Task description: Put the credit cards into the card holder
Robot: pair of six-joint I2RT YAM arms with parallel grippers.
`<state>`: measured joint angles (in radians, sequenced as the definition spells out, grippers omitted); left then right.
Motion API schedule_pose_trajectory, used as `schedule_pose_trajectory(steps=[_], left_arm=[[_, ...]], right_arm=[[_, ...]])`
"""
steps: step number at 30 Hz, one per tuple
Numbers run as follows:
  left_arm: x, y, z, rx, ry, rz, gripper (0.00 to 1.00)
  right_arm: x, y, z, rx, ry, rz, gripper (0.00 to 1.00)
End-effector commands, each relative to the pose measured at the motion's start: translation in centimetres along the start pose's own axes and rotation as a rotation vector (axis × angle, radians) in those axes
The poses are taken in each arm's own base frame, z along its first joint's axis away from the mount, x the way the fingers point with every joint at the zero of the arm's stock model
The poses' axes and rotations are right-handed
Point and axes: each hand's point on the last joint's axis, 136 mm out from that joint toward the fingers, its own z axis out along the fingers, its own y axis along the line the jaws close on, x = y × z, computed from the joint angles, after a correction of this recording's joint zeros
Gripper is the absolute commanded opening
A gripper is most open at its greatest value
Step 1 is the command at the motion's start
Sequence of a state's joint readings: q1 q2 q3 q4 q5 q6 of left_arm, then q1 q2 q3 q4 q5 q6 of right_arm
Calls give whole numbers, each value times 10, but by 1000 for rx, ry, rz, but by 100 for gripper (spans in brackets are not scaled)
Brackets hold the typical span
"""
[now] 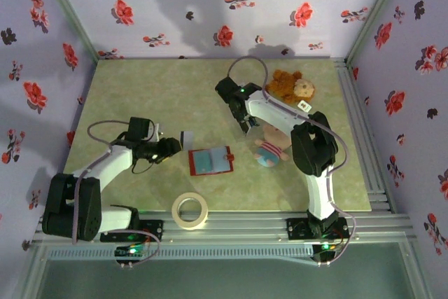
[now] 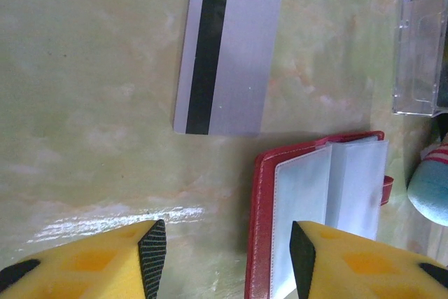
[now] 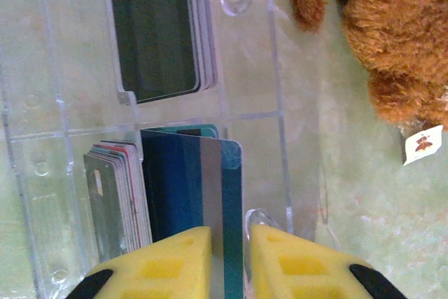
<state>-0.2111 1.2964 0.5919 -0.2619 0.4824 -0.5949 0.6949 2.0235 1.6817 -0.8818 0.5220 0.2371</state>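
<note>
nearest me a tape roll [image 1: 190, 211] lies flat on the tabletop [image 1: 140, 96]. my left tool [image 2: 227, 257] hangs released, its fingers about half open, over the left edge of the red card holder [image 2: 315, 201]. the card holder lies unfolded, pockets facing up. just past it a grey card [image 2: 227, 50] with a black stripe lies flat, not touching it. to the right sits a striped toy [image 1: 268, 153]. farther off my right tool [image 3: 231, 257] is clenched on a teal card [image 3: 224, 187] that stands on its edge in the clear stand [image 3: 280, 103]. dark cards [image 3: 157, 26] sit in the stand's far slot. a brown bear [image 3: 399, 33] lies beside the stand.
</note>
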Motion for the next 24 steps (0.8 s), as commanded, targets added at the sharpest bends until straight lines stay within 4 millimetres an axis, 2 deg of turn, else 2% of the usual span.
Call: schedule_pose_trajectory(steps=[1, 10, 17, 23, 24], left_arm=[[5, -1, -1, 3, 10, 12, 53], [6, 0, -3, -1, 7, 16, 53], [5, -1, -4, -2, 5, 19, 53], [5, 0, -3, -5, 14, 14, 53], [5, 0, -2, -2, 8, 17, 53]], right_arm=[[2, -2, -9, -13, 1, 2, 14], [-1, -3, -20, -42, -9, 3, 1], [-4, -6, -26, -44, -18, -7, 0], [0, -15, -18, -13, 3, -11, 28], [0, -16, -17, -10, 4, -12, 29]])
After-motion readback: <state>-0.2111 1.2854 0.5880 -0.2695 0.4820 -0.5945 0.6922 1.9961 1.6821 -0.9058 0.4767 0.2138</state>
